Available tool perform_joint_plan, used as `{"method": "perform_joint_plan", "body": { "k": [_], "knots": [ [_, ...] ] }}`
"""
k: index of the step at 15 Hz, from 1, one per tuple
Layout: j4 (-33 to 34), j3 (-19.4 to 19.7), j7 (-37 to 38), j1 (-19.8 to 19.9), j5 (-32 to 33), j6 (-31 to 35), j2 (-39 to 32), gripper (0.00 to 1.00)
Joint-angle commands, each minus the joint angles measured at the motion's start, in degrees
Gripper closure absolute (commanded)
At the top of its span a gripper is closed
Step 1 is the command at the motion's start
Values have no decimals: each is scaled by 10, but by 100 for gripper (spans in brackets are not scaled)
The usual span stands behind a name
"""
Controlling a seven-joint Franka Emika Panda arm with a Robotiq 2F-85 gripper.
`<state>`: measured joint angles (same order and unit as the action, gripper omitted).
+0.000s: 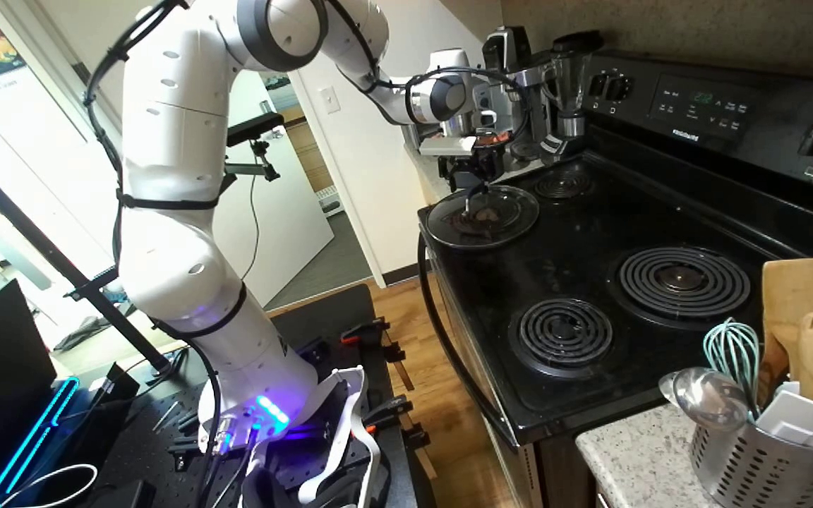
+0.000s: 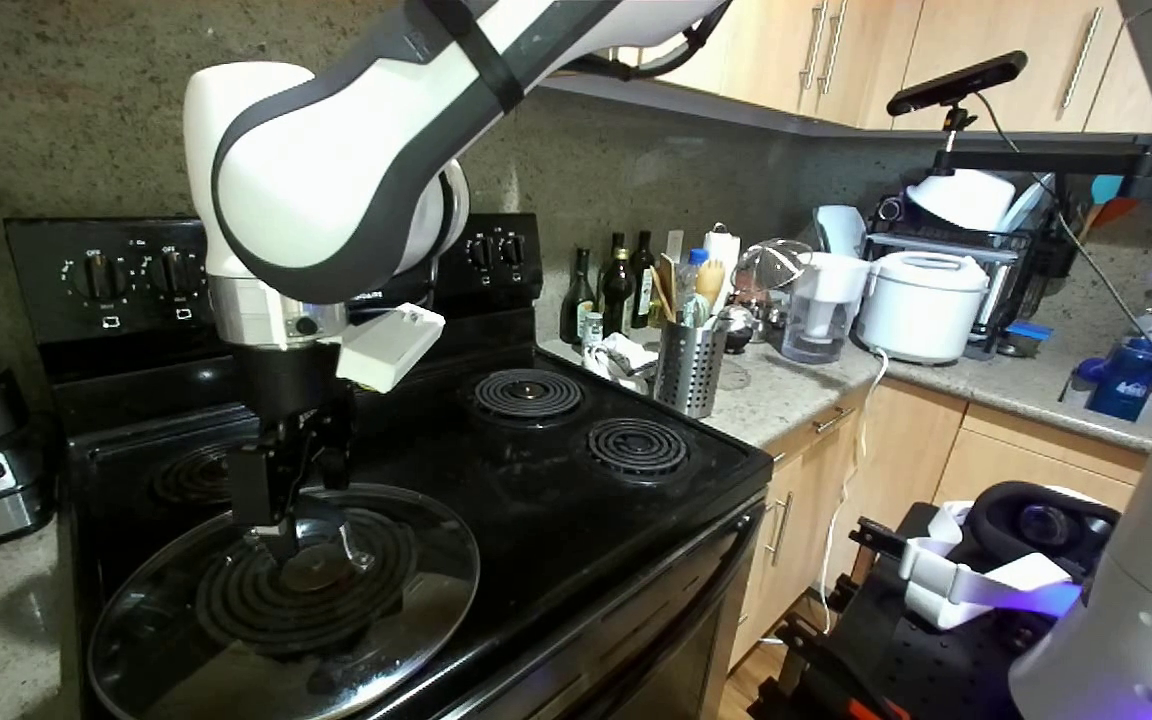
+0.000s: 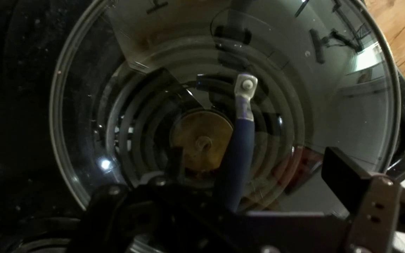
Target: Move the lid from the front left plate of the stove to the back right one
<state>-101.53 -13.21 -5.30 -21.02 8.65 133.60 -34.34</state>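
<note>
In the wrist view the tool [image 3: 254, 151] is spread wide with no visible hold on anything; the lid's handle [image 3: 239, 151] runs lengthwise between its fingers [image 3: 343, 179], roughly square to their closing line and seemingly nearer the one at left. In an exterior view the lid [image 1: 509, 220] lies flat on the surface [image 1: 569, 254], the tool upright above its middle. In an exterior view it covers the front left burner [image 2: 301, 600], diagonal from the back right burner [image 2: 528, 393]; finger contact is unclear.
</note>
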Motion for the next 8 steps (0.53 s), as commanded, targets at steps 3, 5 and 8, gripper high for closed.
{"method": "perform_joint_plan", "body": {
  "k": [3,5,8],
  "knots": [
    [72,13,14,-28,29,-33,-39,0],
    [84,14,14,-31,29,-32,-45,0],
    [91,14,18,-28,21,-23,-48,0]
  ]
}}
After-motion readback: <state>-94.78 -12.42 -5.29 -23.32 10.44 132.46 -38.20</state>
